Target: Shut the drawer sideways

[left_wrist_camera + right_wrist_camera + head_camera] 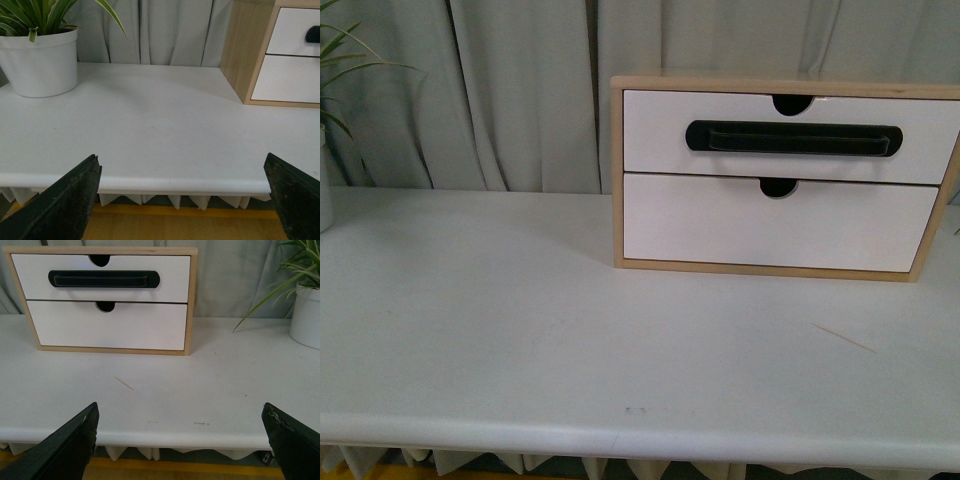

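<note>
The drawer (790,138) is the upper one in a light wood cabinet (617,170) at the back right of the white table (520,320). Its white front has a long black bar handle (792,138) and a semicircular notch on top, and it seems to sit flush with the plain front below. The right wrist view shows the drawer (100,278) face on, far beyond my open right gripper (180,410). My left gripper (182,165) is open at the table's front edge, with only the drawer's corner (295,30) showing. Neither gripper appears in the front view.
A plain white lower drawer front (775,222) sits under the handled one. A white plant pot (42,62) stands at the table's left, and another pot (306,315) right of the cabinet. A thin stick (845,338) lies on the table. Grey curtains hang behind.
</note>
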Action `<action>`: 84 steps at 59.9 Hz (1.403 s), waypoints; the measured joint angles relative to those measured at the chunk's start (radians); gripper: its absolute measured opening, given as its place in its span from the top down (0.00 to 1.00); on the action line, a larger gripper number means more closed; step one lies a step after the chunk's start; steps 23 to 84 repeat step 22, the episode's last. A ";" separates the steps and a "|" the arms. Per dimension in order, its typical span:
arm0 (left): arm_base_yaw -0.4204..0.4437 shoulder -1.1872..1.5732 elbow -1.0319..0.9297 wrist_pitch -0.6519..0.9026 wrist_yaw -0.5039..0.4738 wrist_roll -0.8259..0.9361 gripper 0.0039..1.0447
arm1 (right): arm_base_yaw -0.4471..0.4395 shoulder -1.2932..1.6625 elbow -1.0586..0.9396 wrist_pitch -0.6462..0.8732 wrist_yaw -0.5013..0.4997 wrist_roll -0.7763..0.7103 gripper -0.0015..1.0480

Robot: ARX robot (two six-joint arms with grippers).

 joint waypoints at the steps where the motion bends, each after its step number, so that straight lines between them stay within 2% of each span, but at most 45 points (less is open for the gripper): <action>1: 0.000 0.000 0.000 0.000 0.000 0.000 0.06 | 0.000 0.000 0.000 0.000 0.000 0.000 0.09; 84: 0.000 0.000 0.000 0.000 0.000 0.000 0.05 | 0.000 0.000 0.000 0.000 0.000 0.000 0.09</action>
